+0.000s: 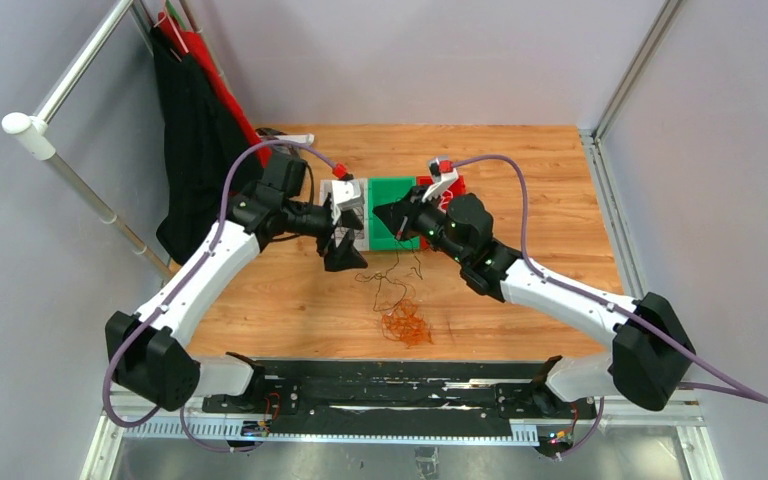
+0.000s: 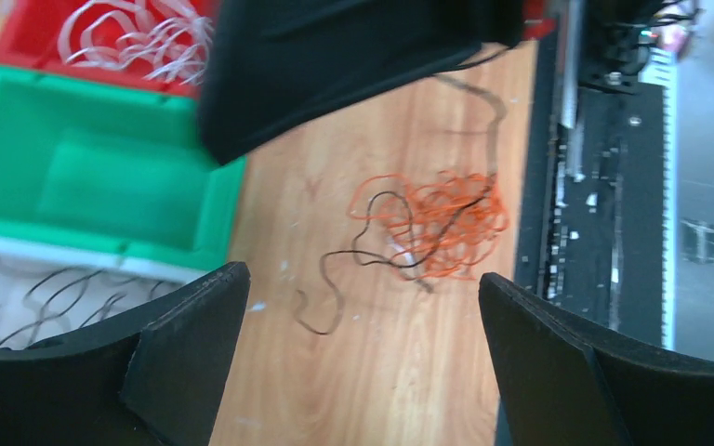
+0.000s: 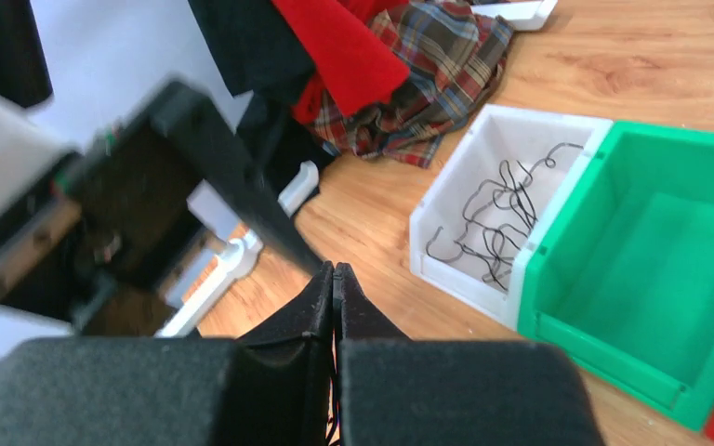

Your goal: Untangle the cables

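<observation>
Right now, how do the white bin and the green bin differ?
The white bin holds loose black cables; the green bin looks empty. The white bin ends the row; the green bin sits between it and the red bin. Both are open-topped and stand side by side on the table.

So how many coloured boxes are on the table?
3, in a row: the white bin with black wires, the green bin in the middle, the red bin with white wires. Others may be hidden.

Three bins: white (image 3: 451, 186), green (image 3: 651, 260), red (image 2: 19, 51); two arms (image 1: 200, 270) (image 1: 560, 295); one loose cable tangle (image 1: 405, 325).
</observation>
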